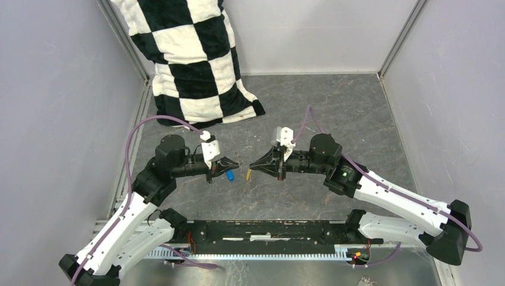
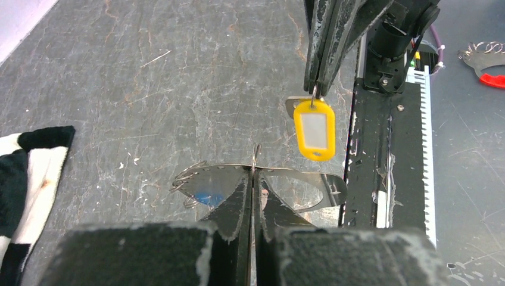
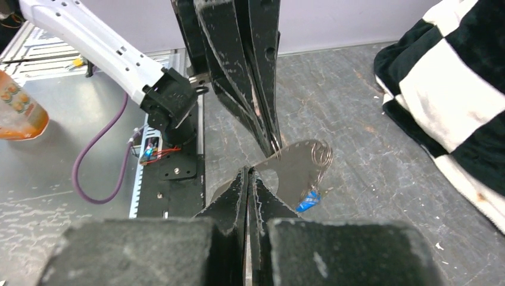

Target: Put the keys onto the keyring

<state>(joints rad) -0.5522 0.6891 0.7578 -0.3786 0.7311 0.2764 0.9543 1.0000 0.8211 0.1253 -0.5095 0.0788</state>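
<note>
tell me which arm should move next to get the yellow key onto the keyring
Right, probably: the right tool holds the yellow-tagged key hanging just beside the keyring, which the left tool clamps.

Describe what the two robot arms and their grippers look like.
The left arm and right arm have white shells with black joints; a purple cable runs along each. The left gripper and right gripper are black, tapered, scuffed two-finger claws.

Soft, even light — near foreground blurred
</note>
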